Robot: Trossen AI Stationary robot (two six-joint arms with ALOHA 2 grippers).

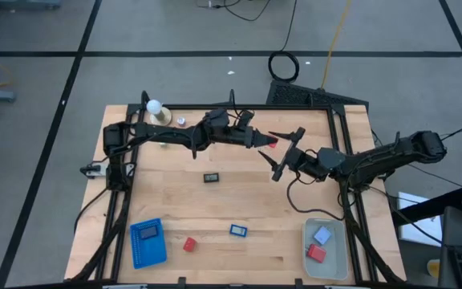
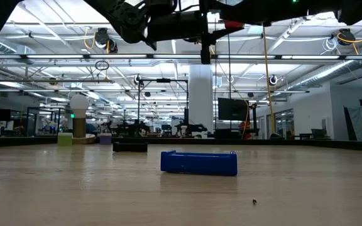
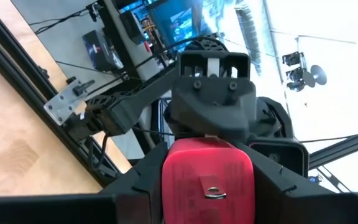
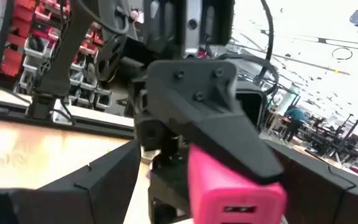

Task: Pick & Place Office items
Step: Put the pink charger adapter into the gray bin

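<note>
Office items lie scattered on the wooden counter; two already sit in the pale bin. Above the counter's middle, the left gripper clamps a red block, held out toward the right gripper, whose fingers stand spread wide, seemingly for a handover.

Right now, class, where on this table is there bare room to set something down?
Bare wood lies between the black piece, the blue piece and the clear bin. The far middle is crowded, where the left gripper meets the right gripper.
</note>
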